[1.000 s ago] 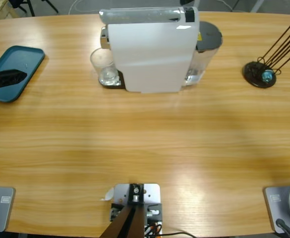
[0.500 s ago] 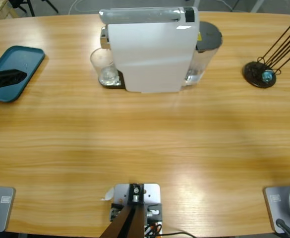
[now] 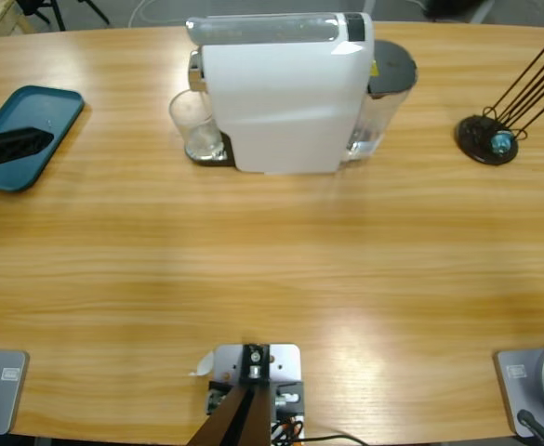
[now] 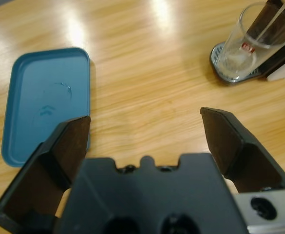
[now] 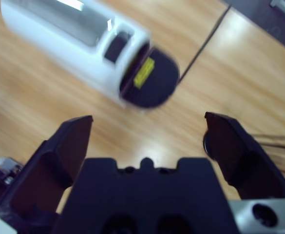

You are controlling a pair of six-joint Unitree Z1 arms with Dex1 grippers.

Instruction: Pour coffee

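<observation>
Long and wooden, the table (image 3: 272, 269) filled almost all of what we saw from above. Near its far edge stood the white coffee machine (image 3: 281, 93), with a dark round lid (image 3: 394, 67) at its back end. Just beside the machine, on a small dark drip tray (image 4: 223, 64), stood the empty glass (image 3: 195, 125); from the left wrist view it was upright and something thin leaned inside it. At the left end of the table lay a teal tray (image 3: 25, 130), and it had nothing in it. At the right end we saw a dark round stand (image 3: 486, 139) with thin sticks rising from it.

Our left gripper (image 4: 149, 134) hung above the table between the teal tray and the glass. Its two black jaws stood wide apart and held nothing. In the high view we could see only a dark piece of this gripper, over the middle of the teal tray.

Our right gripper (image 5: 147, 141) looked down on the machine from high above, on the side of the dark lid. Its jaws were also spread wide and nothing was between them. We could not find this gripper in the high view.
</observation>
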